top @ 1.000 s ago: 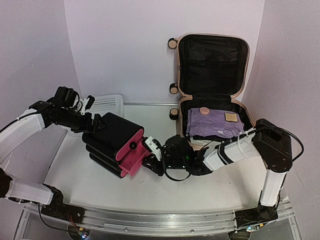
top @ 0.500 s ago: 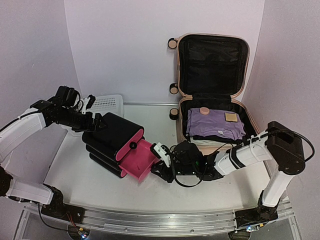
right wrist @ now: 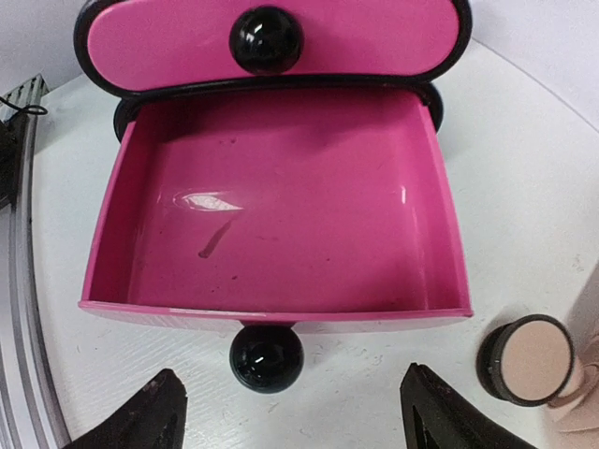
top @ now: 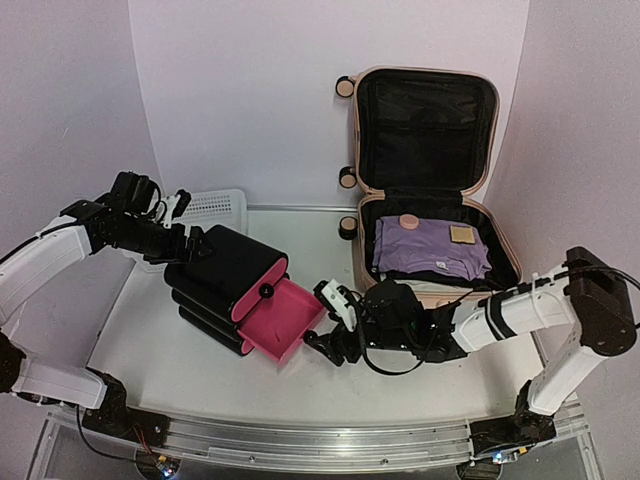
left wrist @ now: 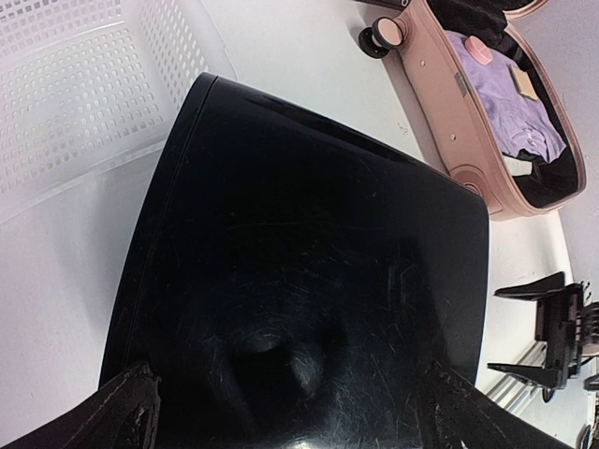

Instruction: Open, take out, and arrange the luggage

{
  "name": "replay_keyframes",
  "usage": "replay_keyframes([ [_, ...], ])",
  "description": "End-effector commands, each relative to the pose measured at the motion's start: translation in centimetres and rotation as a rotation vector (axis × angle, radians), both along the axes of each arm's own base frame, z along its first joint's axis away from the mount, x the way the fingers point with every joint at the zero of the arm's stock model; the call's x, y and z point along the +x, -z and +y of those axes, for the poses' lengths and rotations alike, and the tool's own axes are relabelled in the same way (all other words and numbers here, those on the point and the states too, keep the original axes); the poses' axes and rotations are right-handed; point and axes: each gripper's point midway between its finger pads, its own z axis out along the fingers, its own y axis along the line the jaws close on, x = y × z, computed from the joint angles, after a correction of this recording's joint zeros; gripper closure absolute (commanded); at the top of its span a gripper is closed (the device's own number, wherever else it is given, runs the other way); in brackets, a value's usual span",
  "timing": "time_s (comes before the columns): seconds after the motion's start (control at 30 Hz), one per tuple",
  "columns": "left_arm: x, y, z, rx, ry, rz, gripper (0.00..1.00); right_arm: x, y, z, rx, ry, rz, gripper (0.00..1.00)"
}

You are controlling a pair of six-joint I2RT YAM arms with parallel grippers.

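The luggage (top: 425, 130) stands open at the back right, lid upright, with folded purple clothes (top: 430, 248) in its base. It also shows in the left wrist view as the luggage (left wrist: 440, 103). My right gripper (top: 327, 322) is open above the table just in front of a pulled-out pink drawer (right wrist: 271, 206). The drawer's black knob (right wrist: 267, 357) sits free just beyond the right gripper (right wrist: 292, 412), apart from both fingertips. My left gripper (left wrist: 290, 416) is open, spread wide against the back of the black drawer box (left wrist: 309, 281).
A white mesh basket (top: 212, 208) lies behind the black drawer box (top: 225, 265). A suitcase wheel (right wrist: 526, 360) stands behind my right gripper. A small round pink item (top: 407, 222) and a tan square (top: 461, 234) rest on the clothes. A metal rail (top: 300, 440) runs along the near edge.
My right gripper drew the pink drawer out toward the right, then opened, let go of the knob and backed off. The left arm has not moved.
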Motion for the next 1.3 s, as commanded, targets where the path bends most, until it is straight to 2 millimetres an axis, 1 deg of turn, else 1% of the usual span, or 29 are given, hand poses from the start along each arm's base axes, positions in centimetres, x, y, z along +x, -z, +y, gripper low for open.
replay_keyframes([
  [0.0,-2.6,3.9,0.7,0.053,-0.004,0.194,0.03,1.0,-3.4,-1.9,-0.026,0.038,-0.162,0.15],
  [0.1,-2.6,3.9,0.7,0.053,-0.004,0.195,0.03,2.2,-5.0,-3.5,-0.080,0.095,-0.265,0.08],
  [0.13,-2.6,3.9,0.7,0.054,-0.004,0.195,0.03,2.7,-5.9,-3.9,-0.098,0.115,-0.300,0.07],
  [0.2,-2.6,3.9,0.7,0.053,-0.004,0.195,0.03,4.2,-7.1,-5.2,-0.149,0.173,-0.366,0.04],
  [0.27,-2.6,3.8,0.7,0.052,-0.004,0.194,0.03,6.1,-8.1,-6.7,-0.179,0.245,-0.393,0.02],
  [0.33,-2.6,3.8,0.6,0.050,-0.004,0.194,0.03,8.8,-8.8,-9.0,-0.185,0.348,-0.379,0.02],
  [0.37,-2.6,3.7,0.6,0.049,-0.004,0.191,0.03,10.3,-9.2,-10.4,-0.178,0.418,-0.351,0.02],
  [0.4,-2.6,3.6,0.6,0.047,-0.004,0.190,0.03,11.9,-8.8,-12.5,-0.204,0.498,-0.301,0.02],
  [0.43,-2.7,3.6,0.7,0.047,-0.005,0.190,0.03,13.7,-8.9,-14.8,-0.212,0.601,-0.247,0.02],
  [0.5,-2.7,3.5,0.7,0.044,-0.005,0.185,0.03,16.6,-8.7,-19.4,-0.216,0.791,-0.112,0.02],
  [0.6,-2.8,3.4,0.7,0.041,-0.007,0.185,0.03,19.6,-8.2,-25.0,-0.217,0.981,0.076,0.02],
  [0.63,-2.8,3.4,0.7,0.040,-0.008,0.185,0.03,20.4,-7.8,-26.5,-0.224,1.029,0.142,0.02],
  [0.67,-2.7,3.3,0.6,0.038,-0.008,0.185,0.03,21.4,-6.6,-28.7,-0.245,1.088,0.220,0.02],
  [0.77,-2.7,3.3,0.5,0.034,-0.006,0.188,0.03,23.4,-5.1,-32.3,-0.269,1.180,0.397,0.02],
  [0.8,-2.7,3.3,0.5,0.033,-0.006,0.189,0.03,24.3,-5.0,-33.0,-0.263,1.194,0.431,0.02],
  [0.87,-2.7,3.3,0.5,0.031,-0.004,0.188,0.03,25.6,-4.2,-34.6,-0.295,1.219,0.467,0.02],
  [0.93,-2.7,3.2,0.5,0.030,-0.002,0.185,0.03,27.1,-3.5,-35.6,-0.317,1.227,0.483,0.02],
  [1.0,-2.7,3.1,0.4,0.030,0.000,0.181,0.03,28.3,-2.4,-36.2,-0.341,1.228,0.507,0.02],
  [1.1,-2.7,3.0,0.4,0.031,0.002,0.178,0.03,29.9,-1.6,-36.4,-0.372,1.210,0.510,0.02],
  [1.27,-2.7,3.0,0.5,0.031,0.002,0.177,0.03,31.5,-1.1,-37.2,-0.424,1.228,0.471,0.02],
])
